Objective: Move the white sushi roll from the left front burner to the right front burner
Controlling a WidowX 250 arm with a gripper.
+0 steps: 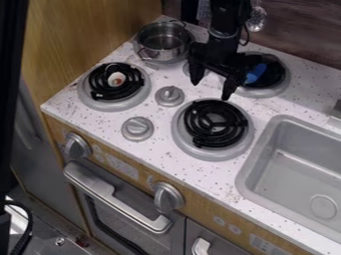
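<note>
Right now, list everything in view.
pot: one, silver, back left
burners: at least three, black, front left, front right, back right
small object: one, white and red, on front-left burner
blue object: one, blue, at back-right burner
top knobs: at least two, grey, between burners
front knobs: two, grey, on wooden front
oven handle: one, silver, front
sink: one, grey, right
countertop: one, speckled white, centre
tool: one, black, above countertop
arm: one, black, top centre

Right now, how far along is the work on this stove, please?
Looks done: the metal pot stands upright on the rear left burner.
In hand: nothing; the gripper is open above the stovetop.
Probably left: the small white and red item on the front left burner and the blue object at the rear right burner, neither held.
</note>
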